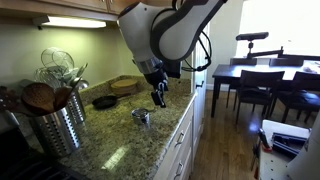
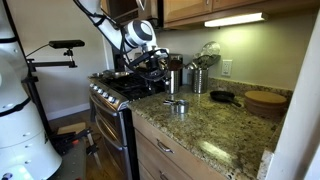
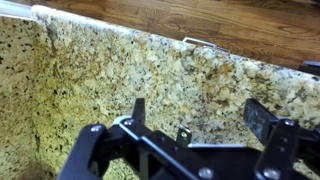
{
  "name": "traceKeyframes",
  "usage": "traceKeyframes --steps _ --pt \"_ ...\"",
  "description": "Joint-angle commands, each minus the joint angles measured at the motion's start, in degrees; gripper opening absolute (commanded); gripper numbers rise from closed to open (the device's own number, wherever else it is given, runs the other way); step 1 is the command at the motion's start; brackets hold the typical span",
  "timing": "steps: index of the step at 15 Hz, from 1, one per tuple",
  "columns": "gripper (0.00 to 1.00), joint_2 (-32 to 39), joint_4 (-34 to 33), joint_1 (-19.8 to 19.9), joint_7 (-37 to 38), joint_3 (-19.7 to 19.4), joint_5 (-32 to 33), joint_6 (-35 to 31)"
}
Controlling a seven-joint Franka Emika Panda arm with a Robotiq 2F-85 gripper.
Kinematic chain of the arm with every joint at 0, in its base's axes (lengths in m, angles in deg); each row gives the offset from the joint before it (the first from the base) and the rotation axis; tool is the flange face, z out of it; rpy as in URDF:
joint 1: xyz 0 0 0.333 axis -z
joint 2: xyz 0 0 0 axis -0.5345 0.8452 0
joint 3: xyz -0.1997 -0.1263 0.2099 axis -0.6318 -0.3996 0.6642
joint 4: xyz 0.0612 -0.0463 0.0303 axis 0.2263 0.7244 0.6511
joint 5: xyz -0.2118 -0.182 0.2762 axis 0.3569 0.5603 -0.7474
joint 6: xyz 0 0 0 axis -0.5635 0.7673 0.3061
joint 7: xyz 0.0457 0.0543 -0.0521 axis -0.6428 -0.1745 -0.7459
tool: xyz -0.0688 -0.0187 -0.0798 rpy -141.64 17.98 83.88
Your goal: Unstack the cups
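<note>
One small silver cluster, the cups [image 1: 141, 116], sits on the granite counter [image 1: 120, 150]; whether they are stacked is too small to tell; gripper [image 1: 158, 97] hangs at their 1 o'clock, clear of them, jaws wide apart and empty in the wrist view; dark pan [image 1: 104, 101] at 10 o'clock; utensil canister [image 1: 62, 128] at 9 o'clock.

Arm [image 1: 172, 30] is reaching in from above, wrist bending downward. Gripper [image 1: 158, 97] is pointing down and hanging in the air, touching nothing. Jaws are standing wide apart, holding nothing. In the wrist view both fingers [image 3: 260, 120] are showing fully spread, with nothing between them.
</note>
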State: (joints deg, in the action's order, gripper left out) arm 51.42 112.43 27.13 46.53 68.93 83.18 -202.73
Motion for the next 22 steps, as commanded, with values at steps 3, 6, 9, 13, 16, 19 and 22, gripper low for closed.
traceKeyframes --steps 3,6,9,13,16,19,22 --pt "1.0 6.38 -4.63 -2.01 4.15 -1.4 7.24 -1.5" --pt "1.0 9.69 -6.48 -2.29 5.74 -2.22 9.91 -2.34" --pt "1.0 12.83 -8.39 -2.57 6.94 -3.37 11.78 -3.8" --pt "1.0 16.42 -11.2 -3.25 8.38 -4.88 13.92 -4.95" --pt "1.0 18.56 -13.4 -3.85 9.11 -5.6 15.31 -4.68" --pt "1.0 20.27 -15.18 -4.59 9.95 -5.92 16.27 -4.53" --pt "1.0 21.58 -16.31 -5.53 10.44 -6.19 17.3 -4.33"
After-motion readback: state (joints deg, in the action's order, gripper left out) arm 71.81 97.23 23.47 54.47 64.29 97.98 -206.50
